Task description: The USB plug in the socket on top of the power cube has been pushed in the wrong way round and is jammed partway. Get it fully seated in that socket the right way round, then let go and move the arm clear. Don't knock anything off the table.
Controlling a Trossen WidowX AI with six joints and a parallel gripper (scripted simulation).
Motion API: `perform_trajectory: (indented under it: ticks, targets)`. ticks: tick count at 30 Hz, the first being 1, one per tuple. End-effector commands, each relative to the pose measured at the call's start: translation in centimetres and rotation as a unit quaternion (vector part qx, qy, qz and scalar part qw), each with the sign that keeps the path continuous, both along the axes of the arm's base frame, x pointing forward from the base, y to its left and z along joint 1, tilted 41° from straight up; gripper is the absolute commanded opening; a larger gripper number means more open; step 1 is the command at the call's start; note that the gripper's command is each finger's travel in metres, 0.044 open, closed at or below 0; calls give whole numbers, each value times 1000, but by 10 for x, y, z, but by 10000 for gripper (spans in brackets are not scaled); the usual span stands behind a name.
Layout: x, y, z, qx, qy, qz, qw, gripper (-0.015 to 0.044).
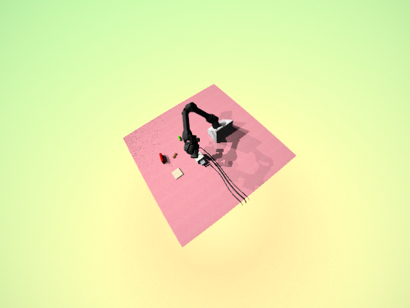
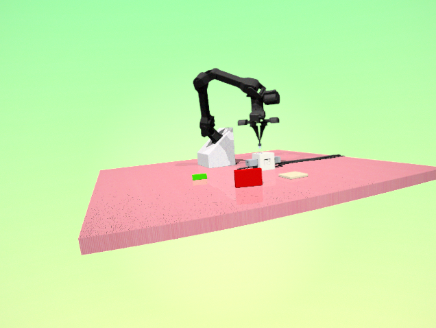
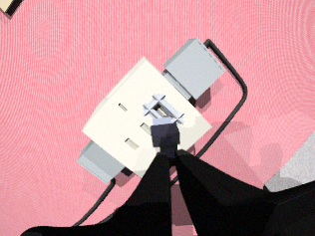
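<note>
The white power cube (image 3: 120, 121) (image 2: 263, 161) (image 1: 200, 158) stands on the pink table (image 2: 147, 208). The socket (image 3: 158, 108) on its top shows as a small framed slot, with nothing in it. My gripper (image 3: 169, 158) (image 2: 259, 140) points straight down and is shut on the small dark USB plug (image 3: 162, 133) (image 2: 259, 144). It holds the plug in the air, a short way above the cube's top and about over the socket. Grey plugs (image 3: 193, 68) (image 3: 100, 158) sit in two sides of the cube, with black cables (image 3: 234, 93) (image 2: 310, 158) (image 1: 228, 185) running off across the table.
A red block (image 2: 247, 177) (image 1: 161, 158) stands in front of the cube. A green block (image 2: 199, 176) (image 1: 179, 137), a small brown block (image 1: 175, 154) and a flat beige tile (image 2: 293, 174) (image 1: 177, 173) lie nearby. The arm's white base stand (image 2: 218, 153) (image 1: 218, 132) is behind.
</note>
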State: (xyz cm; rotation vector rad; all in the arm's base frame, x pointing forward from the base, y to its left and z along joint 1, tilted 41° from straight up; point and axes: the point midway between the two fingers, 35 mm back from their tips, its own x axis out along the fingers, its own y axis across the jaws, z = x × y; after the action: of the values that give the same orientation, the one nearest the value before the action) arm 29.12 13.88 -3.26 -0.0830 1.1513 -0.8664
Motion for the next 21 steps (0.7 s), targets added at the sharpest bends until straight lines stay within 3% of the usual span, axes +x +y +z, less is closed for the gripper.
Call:
perform_trajectory:
  ticks: [1,21]
  targets:
    - [0,0,0,-8,40,48,998,0]
    - [0,0,0,-41,203,243,948,0]
